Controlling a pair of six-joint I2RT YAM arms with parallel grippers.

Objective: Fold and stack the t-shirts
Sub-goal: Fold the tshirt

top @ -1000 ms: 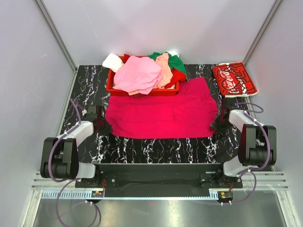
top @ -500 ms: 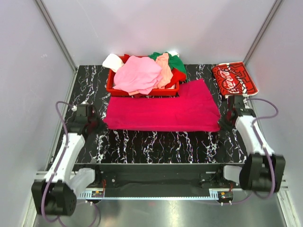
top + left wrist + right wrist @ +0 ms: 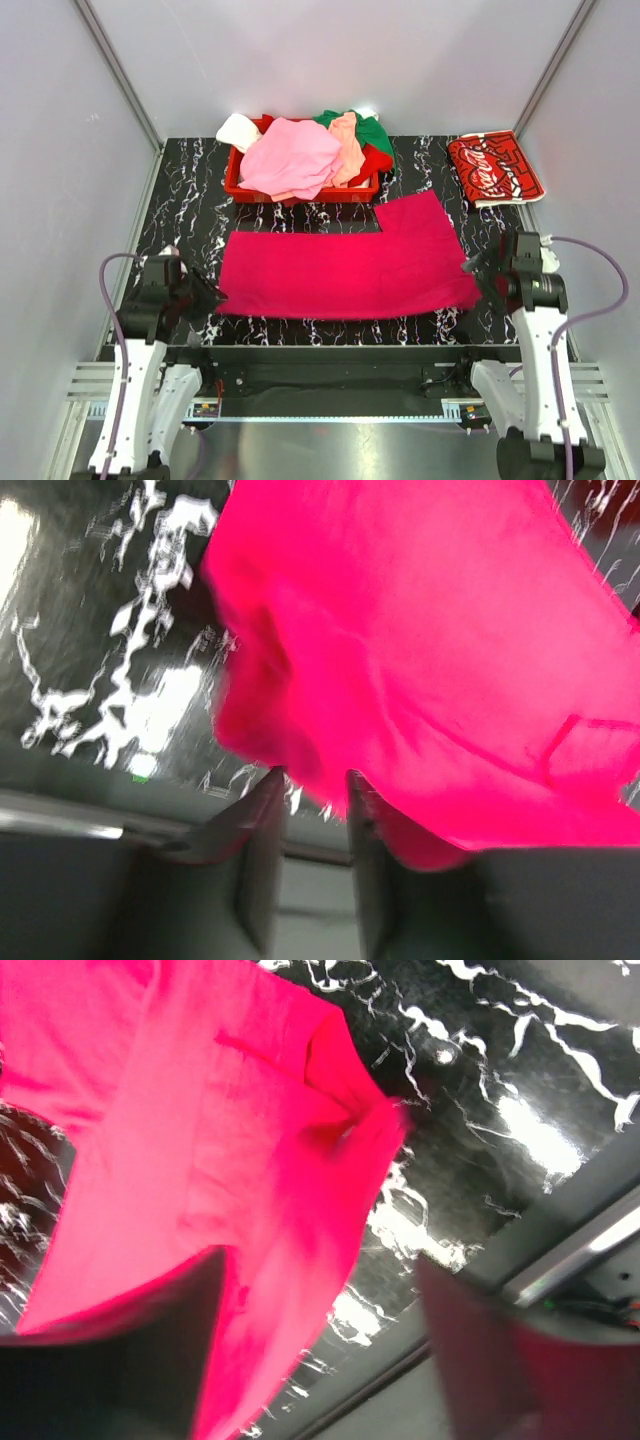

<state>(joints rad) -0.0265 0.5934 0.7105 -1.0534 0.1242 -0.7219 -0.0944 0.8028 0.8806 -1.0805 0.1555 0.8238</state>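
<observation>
Step in hand, judged: laying magenta t-shirt (image 3: 345, 270) flat across near half of table (image 3: 190, 190) before folding.
Left gripper (image 3: 315, 780) nearly closed, pinching near-left hem corner.
Right gripper (image 3: 322, 1268) fingers wide apart and blurred; near-right corner lies between them, no grip seen.
To do well: equal tension at both corners, hem parallel to near edge, no overhang.
Cloth thin, matte, limp; sleeve juts far-right.
Table glossy, marbled black.
Folded Coca-Cola tee (image 3: 493, 168) far right.
Other tees heaped in red basket (image 3: 300, 192).

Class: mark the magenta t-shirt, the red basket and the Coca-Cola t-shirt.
magenta t-shirt (image 3: 340, 275): top external view, cloth middle.
red basket (image 3: 350, 191): top external view, near wall.
Coca-Cola t-shirt (image 3: 493, 168): top external view, printed front.
</observation>
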